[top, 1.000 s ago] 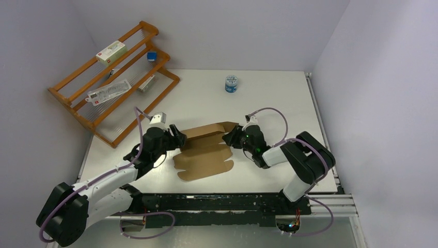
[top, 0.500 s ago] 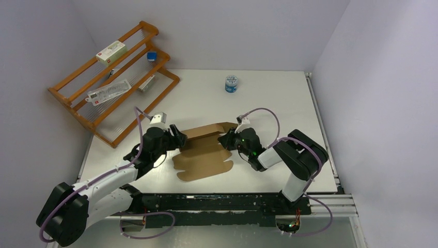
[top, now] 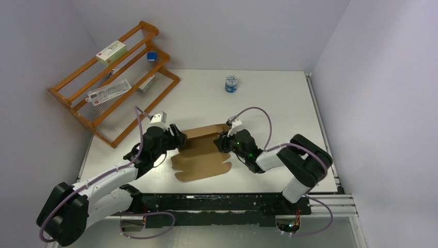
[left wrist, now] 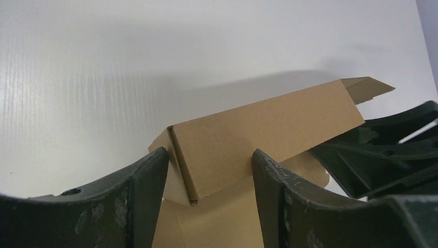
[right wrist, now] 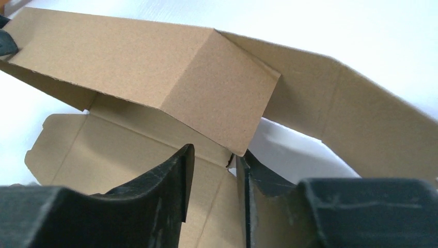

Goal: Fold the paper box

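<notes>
The paper box [top: 201,155] is a brown cardboard sheet lying flat mid-table, with its far long wall [left wrist: 268,129] folded upright. My left gripper [top: 178,138] sits at the wall's left end. In the left wrist view its jaws [left wrist: 209,154] stand open, and the wall's corner with its end flap lies between them without being pinched. My right gripper [top: 221,142] is at the wall's right end. Its jaws [right wrist: 215,151] hold a narrow gap low over the base panel, just under the corner of the bent end flap [right wrist: 222,98]. Nothing is clamped.
A wooden rack [top: 113,77] stands at the far left with small white cartons [top: 110,51] and packets on it. A blue-and-white jar [top: 231,83] sits at the far middle. A rail runs along the table's right edge [top: 323,124].
My right gripper has slid left along the box's right end, and the sheet shifted slightly left with it. The left arm has not moved.
</notes>
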{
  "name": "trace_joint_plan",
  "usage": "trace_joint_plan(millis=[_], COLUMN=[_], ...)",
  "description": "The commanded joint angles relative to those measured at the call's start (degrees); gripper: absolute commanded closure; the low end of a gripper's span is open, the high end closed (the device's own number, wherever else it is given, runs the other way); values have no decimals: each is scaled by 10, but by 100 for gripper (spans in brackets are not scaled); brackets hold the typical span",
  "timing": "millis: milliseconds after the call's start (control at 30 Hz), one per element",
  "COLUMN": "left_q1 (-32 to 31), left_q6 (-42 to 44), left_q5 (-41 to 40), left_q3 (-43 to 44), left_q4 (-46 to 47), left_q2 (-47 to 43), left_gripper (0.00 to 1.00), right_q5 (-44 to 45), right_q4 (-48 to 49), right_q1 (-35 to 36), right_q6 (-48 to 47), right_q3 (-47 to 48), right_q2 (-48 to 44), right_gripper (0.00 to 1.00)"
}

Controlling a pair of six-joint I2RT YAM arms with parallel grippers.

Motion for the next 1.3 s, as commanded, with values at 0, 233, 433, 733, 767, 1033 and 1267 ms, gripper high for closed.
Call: trace_joint_plan(millis=[0, 233, 433, 733, 767, 1033, 1267], left_q1=[1, 2, 4, 5, 5, 9, 12], left_q6=[23, 43, 54, 60, 59, 68, 72], left_q5=[-21, -45, -51, -68, -65, -37, -15], left_q3=[26, 33, 36, 46, 45, 47, 55], left_q4=[-18, -35, -41, -69, -69, -64, -62], left_q2=[-15, -31, -41, -29, -27, -9, 22], left_gripper=[34, 34, 33, 31, 30, 28, 28], right_q5=[35, 76, 112, 82, 68, -62, -141], right_q4=[-99, -308, -499, -682, -686, -704, -749], right_q1=[4, 4, 0, -42, -49, -101, -108], right_q6=[-52, -65, -101, -273, -290, -391, -474], right_q3=[22, 51, 144, 329, 341, 413, 469], right_q2=[-82, -227, -286, -211, -199, -91, -9], right_gripper=[58, 54, 49, 42, 42, 41, 42])
